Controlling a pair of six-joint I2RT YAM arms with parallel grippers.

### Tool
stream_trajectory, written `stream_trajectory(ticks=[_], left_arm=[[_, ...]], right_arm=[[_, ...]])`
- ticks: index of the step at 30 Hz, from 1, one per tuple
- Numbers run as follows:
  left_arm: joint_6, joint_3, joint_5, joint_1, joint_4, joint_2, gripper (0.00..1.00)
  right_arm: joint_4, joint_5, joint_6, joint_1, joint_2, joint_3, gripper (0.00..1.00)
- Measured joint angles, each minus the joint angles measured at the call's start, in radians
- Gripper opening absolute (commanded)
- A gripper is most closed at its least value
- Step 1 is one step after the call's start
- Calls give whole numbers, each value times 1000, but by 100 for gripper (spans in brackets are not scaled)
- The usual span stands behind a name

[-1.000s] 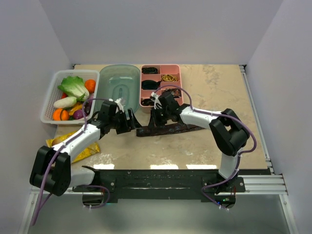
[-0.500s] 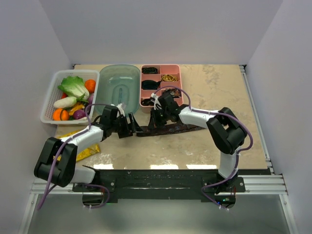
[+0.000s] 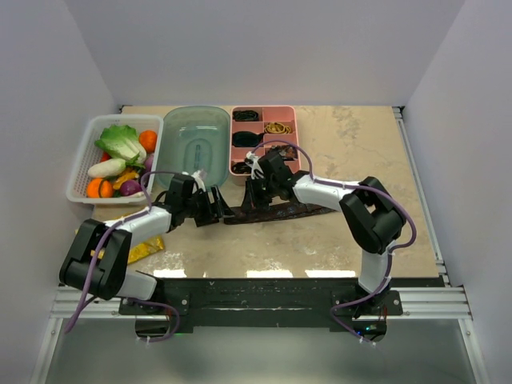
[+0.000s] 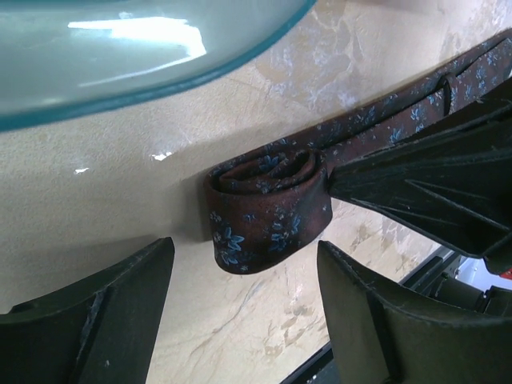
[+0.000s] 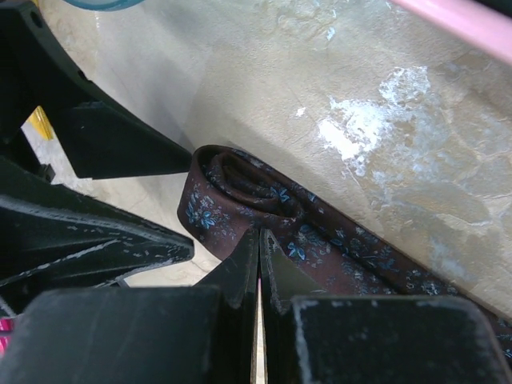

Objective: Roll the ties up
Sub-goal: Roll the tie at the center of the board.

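A brown-maroon fabric necktie (image 3: pixel 280 213) printed with small blue flowers lies flat across the middle of the beige marbled table (image 3: pixel 360 160), running left to right. Its left end is wound into a small flattened roll (image 4: pixel 268 200) of a few turns, and the rest trails off to the right as a single strip. The roll rests on the table near the curved rim of a translucent teal plastic tub (image 3: pixel 196 140) but apart from it. The left gripper (image 4: pixel 244 244) hangs low just left of the roll with its jaws spread wide. Its two black fingers (image 4: pixel 88 320) stand one to either side of the roll, with the cloth in the gap between them and apart from both. The right gripper (image 5: pixel 258 236) reaches in from the opposite side, its jaws pressed together to a hairline slit. Its tips sit on the strip just where it leaves the roll, and whether any cloth is nipped between them cannot be told. Behind the tie stands a pink plastic compartment tray (image 3: pixel 292 120). At the far left a white mesh basket (image 3: pixel 80 172) holds vegetables, and a yellow packet (image 3: pixel 144 250) lies under the left arm.
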State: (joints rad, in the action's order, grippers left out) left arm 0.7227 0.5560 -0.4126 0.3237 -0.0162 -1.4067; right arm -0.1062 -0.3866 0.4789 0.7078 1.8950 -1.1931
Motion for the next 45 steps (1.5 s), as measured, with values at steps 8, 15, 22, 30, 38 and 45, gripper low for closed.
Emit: stream_trajectory(ticks=[8,15,22,30,38,45], left_arm=[[3,-8,-3,-3,-34,-26,75],[9,-16,-5,-5,-58,-28,74],[66,-71,-41,-16,-174,-35,68],[136,-101,-100,-16,-322,-101,58],[183,-114,-116,-16,-404,-152,44],[193,-132,-103,-16,-436,-161,30]], right_arm=[[6,-1,3,6,0,0,0],[13,11,-1,7,11,11,0],[32,29,-2,6,36,38,0],[44,29,-1,7,36,43,0],[58,28,-1,7,36,48,0],[77,21,-2,7,36,55,0]])
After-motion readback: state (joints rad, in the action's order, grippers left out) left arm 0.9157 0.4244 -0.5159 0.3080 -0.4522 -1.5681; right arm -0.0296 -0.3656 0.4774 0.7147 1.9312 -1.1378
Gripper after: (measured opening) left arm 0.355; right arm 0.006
